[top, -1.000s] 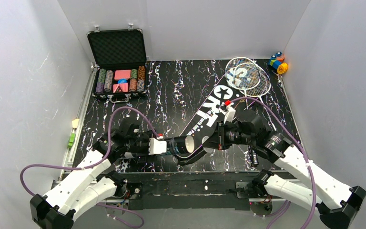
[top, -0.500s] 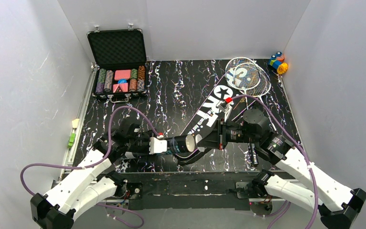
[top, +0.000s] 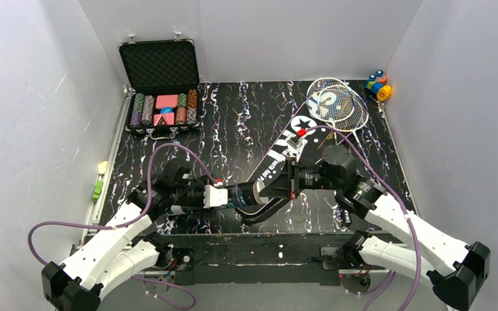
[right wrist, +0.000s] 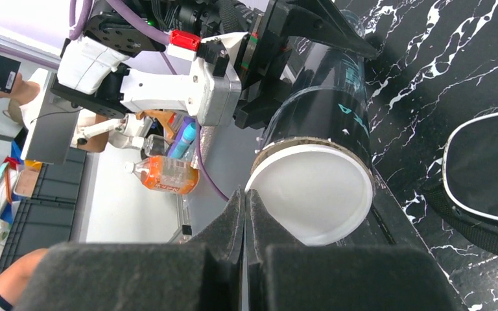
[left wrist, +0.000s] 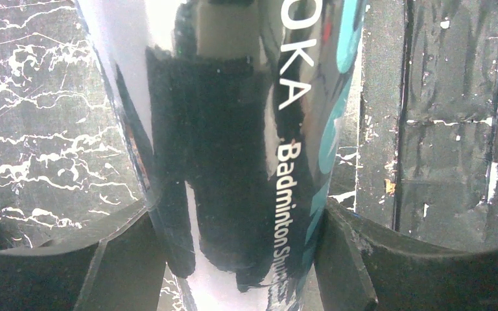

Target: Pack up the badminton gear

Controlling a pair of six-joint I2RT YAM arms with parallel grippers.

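My left gripper [top: 236,195] is shut on the dark tube [top: 250,193] with teal lettering and holds it level above the table's front. In the left wrist view the tube [left wrist: 233,116] fills the gap between my fingers [left wrist: 350,259]. My right gripper [right wrist: 245,194] is shut and empty, its tips against the rim of the tube's white end cap [right wrist: 314,191]. In the top view it [top: 267,188] sits just right of the tube's end. The black bag [top: 279,152] lies diagonally mid-table. Two silver rackets [top: 337,103] lie at the back right. No shuttlecocks show.
An open black case of poker chips [top: 162,97] stands at the back left. Colourful toy blocks [top: 377,84] sit in the back right corner. White walls enclose the table on three sides. The bag's edge [right wrist: 493,175] lies close beside the tube.
My right gripper has moved slightly left, close by the white end of the tube. My left gripper and the tube have stayed in place.
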